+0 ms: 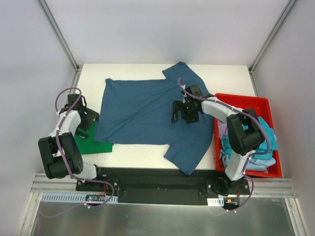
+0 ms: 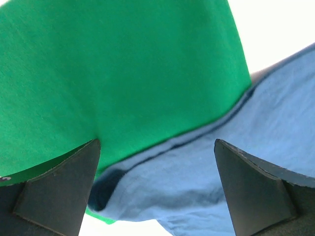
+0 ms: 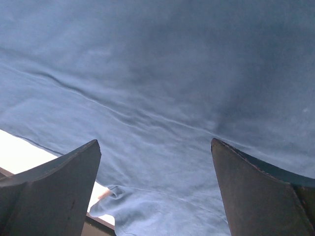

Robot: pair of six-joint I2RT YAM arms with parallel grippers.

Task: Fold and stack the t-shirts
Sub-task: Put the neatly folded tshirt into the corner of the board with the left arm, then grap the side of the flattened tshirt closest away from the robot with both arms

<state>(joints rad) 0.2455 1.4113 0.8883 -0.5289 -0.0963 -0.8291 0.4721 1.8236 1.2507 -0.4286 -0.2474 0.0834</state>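
While the dark blue t-shirt (image 1: 142, 110) lies spread on the worktop (image 1: 138, 152), right tool (image 3: 153, 142) over its middle, jaws wide, empty, left tool (image 2: 156, 142) wide, empty, over green t-shirt (image 1: 96, 146) at left, other tees (image 1: 263, 132) in red bin (image 1: 246, 100).

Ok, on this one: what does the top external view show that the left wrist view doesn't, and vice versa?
Only the top external view: the whole dark blue t-shirt spread flat on the table, the right gripper open above it, and the red bin holding more shirts. Only the left wrist view: up close, the blue hem appears to overlap the edge of the green t-shirt, framed by the open fingers of the left gripper. Both: the blue and green t-shirts and the left gripper.
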